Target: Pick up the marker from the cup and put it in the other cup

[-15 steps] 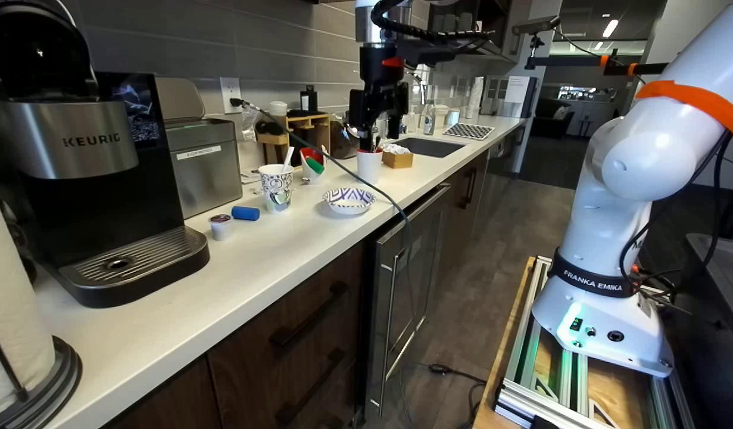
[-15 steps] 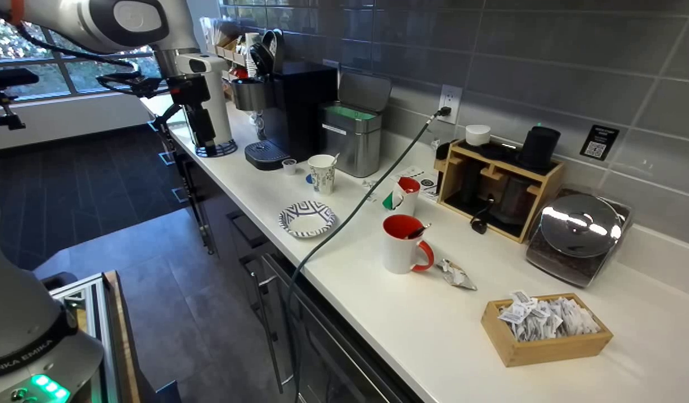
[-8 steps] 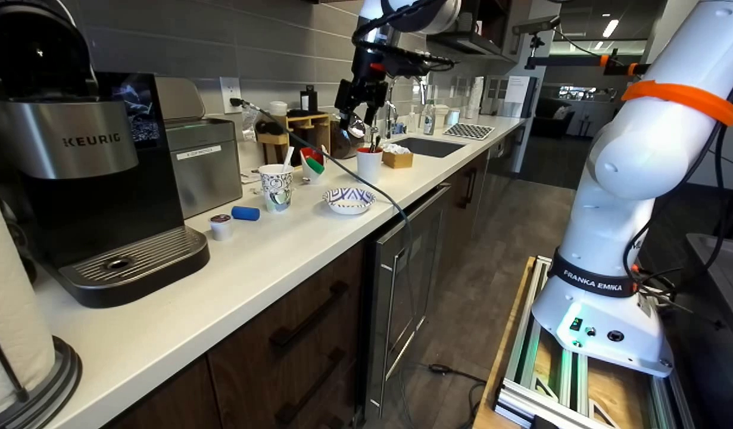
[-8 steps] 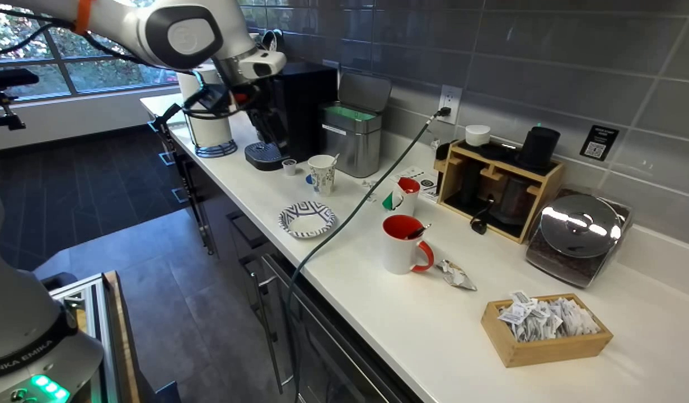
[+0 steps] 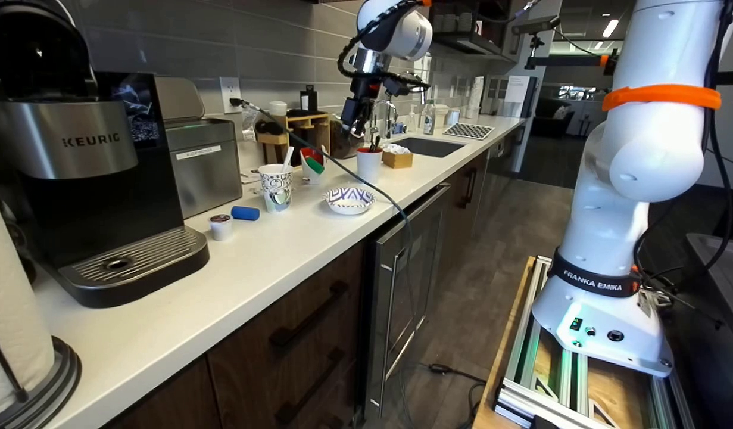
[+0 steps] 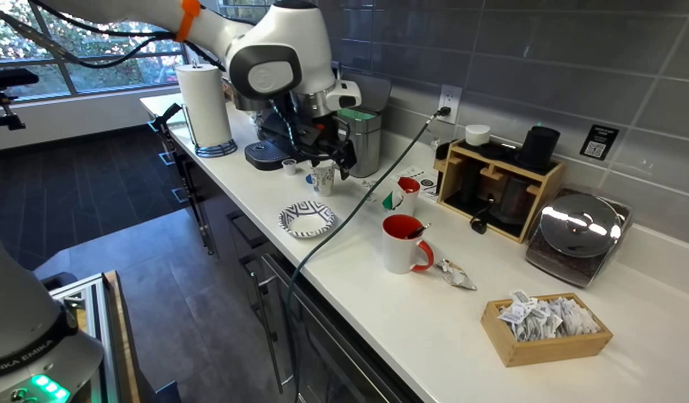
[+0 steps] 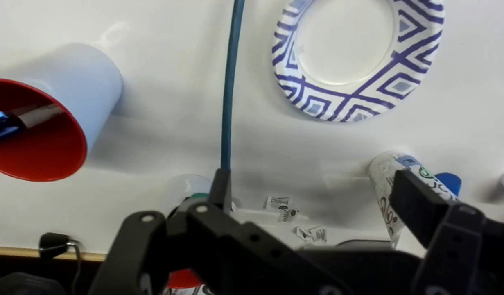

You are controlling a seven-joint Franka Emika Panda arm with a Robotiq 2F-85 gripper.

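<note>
The marker (image 6: 418, 232) is a slim dark stick leaning in a white mug with a red inside (image 6: 399, 254). In the wrist view the mug (image 7: 92, 78) is at the left, with a shiny dark stick and a paler one showing inside it. A patterned paper cup (image 6: 322, 182) stands farther along the counter; it also shows in the wrist view (image 7: 385, 188), partly behind a finger. A second red-lined mug (image 6: 407, 202) holds something green. My gripper (image 7: 319, 192) is open and empty above the counter. In an exterior view it (image 6: 347, 162) overlaps the paper cup's rim.
A dark cable (image 6: 355, 207) runs from the wall outlet across the counter between bowl and mugs. A patterned bowl (image 7: 358, 98) lies near the front edge. A coffee machine (image 5: 98, 196), a metal bin (image 5: 205, 161), a wooden rack (image 6: 501, 184) and a packet box (image 6: 548, 350) stand around.
The arm has swung along the counter toward the mugs, and the gripper has gone from pointing straight down to tilted. The cups, bowl and marker have not moved.
</note>
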